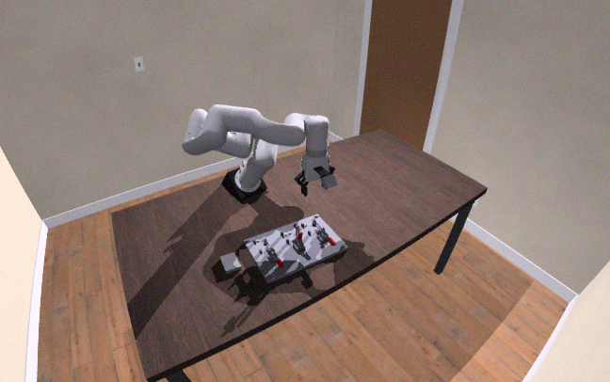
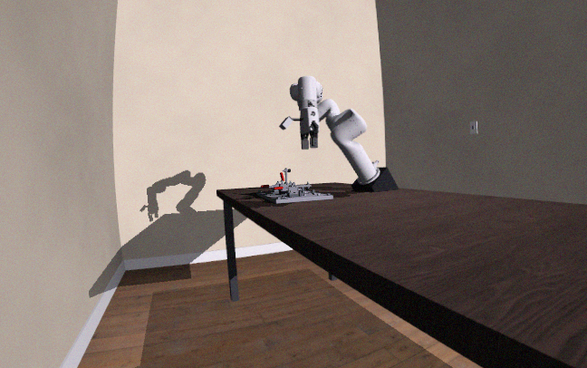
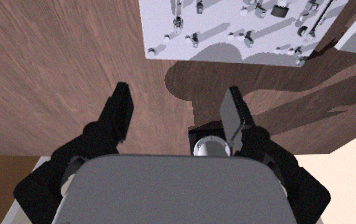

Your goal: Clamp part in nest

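Observation:
The part [image 1: 230,263], a grey rectangular block, lies on the table just beyond the fixture's left end in the top view. The fixture [image 1: 325,254] [image 2: 303,199] [image 3: 156,25] is a light grey plate with three nests and clamps. The left clamp's red handle [image 1: 280,263] and the right clamp's red handle [image 1: 331,241] lie low; the middle clamp's red handle [image 1: 300,235] [image 2: 282,176] stands up. Whether any clamp is locked is too small to tell. My gripper [image 1: 316,186] [image 2: 310,144] [image 3: 177,96] is open and empty, high above the table behind the fixture.
The arm's black base [image 1: 244,188] stands at the table's back edge. The dark wooden table [image 1: 391,174] [image 2: 408,236] carries the fixture near its front edge. The arm's shadow covers some of the fixture and the part's surroundings.

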### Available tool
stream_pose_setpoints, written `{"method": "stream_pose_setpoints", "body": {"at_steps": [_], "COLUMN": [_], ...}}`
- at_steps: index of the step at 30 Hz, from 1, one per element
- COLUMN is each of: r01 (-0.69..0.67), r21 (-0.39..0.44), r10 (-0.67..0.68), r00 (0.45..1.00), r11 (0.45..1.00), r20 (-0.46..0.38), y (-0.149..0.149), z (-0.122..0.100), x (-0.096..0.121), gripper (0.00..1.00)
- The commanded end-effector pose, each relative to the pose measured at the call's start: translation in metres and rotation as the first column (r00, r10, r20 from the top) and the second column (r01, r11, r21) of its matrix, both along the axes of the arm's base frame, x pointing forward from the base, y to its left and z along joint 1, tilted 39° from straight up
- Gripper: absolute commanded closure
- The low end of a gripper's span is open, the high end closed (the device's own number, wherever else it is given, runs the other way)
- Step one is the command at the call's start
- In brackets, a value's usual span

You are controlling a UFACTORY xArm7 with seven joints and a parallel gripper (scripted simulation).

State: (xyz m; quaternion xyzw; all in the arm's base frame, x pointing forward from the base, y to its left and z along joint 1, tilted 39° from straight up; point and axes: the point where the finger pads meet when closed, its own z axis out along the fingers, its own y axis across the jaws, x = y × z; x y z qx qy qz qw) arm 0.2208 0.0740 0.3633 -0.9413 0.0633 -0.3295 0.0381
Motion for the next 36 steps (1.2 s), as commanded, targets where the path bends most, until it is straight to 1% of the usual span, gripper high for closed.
{"method": "stream_pose_setpoints", "body": {"at_steps": [1, 33, 34, 36], "r01": [0.000, 0.000, 0.000, 0.000], "r21": [0.001, 0.001, 0.001, 0.001], "r10": [0.000, 0.000, 0.000, 0.000], "r00": [1.000, 1.000, 1.000, 1.000], "r11": [1.000, 1.000, 1.000, 1.000], "r20": [0.003, 0.003, 0.003, 0.003], "y": [0.0001, 0.0001, 0.0001, 0.0001], "z": [0.0013, 0.0013, 0.0013, 0.0013], "x": [-0.0001, -0.0001, -0.0001, -0.0001], "gripper": [1.00, 1.00, 0.00, 0.00]}}
